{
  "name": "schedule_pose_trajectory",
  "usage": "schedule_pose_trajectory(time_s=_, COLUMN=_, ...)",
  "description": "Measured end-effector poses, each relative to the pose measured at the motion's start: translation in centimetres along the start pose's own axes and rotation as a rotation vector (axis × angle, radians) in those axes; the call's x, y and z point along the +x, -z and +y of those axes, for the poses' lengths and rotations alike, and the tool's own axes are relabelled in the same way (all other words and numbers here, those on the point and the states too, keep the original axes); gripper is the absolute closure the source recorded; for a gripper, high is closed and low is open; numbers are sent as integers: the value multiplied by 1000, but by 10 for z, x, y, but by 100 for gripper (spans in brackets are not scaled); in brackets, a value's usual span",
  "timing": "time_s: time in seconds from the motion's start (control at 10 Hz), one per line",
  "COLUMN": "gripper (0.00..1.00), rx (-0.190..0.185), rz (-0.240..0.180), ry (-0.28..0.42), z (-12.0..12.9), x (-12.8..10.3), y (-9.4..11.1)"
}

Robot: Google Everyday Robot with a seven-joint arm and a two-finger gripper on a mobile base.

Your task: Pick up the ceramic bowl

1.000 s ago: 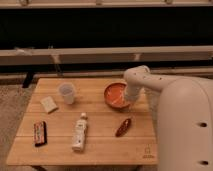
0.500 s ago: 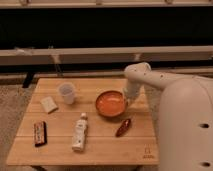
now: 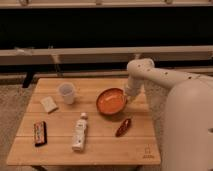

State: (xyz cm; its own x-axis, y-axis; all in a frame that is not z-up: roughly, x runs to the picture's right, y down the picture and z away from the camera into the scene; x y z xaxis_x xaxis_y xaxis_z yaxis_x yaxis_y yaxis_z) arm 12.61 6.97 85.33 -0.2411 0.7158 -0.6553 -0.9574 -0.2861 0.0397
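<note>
Wooden tabletop (image 3: pixel 100 145) carries, nearest, a chocolate bar (image 3: pixel 40 133), a white bottle (image 3: pixel 79 132) and a dark red packet (image 3: pixel 123 127). Farther back, the orange-red ceramic bowl (image 3: pixel 111 101) is held up right of centre, the gripper (image 3: pixel 128 96) at its right rim; the jaws are closed on it. A plastic cup (image 3: pixel 67 92) stands farther left.

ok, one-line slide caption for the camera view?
Gripper at the right rim of the tilted bowl held above the wooden table, beside a cup, bottle and snacks.
</note>
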Motion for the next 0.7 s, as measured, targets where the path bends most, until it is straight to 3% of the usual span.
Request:
schedule_pose_trajectory(time_s=0.3, gripper=91, rx=-54, rz=-28, ry=40, z=2, x=14, y=24)
schedule_pose_trajectory(time_s=0.7, gripper=91, rx=-115, rz=-100, ry=114, z=19, x=32, y=97)
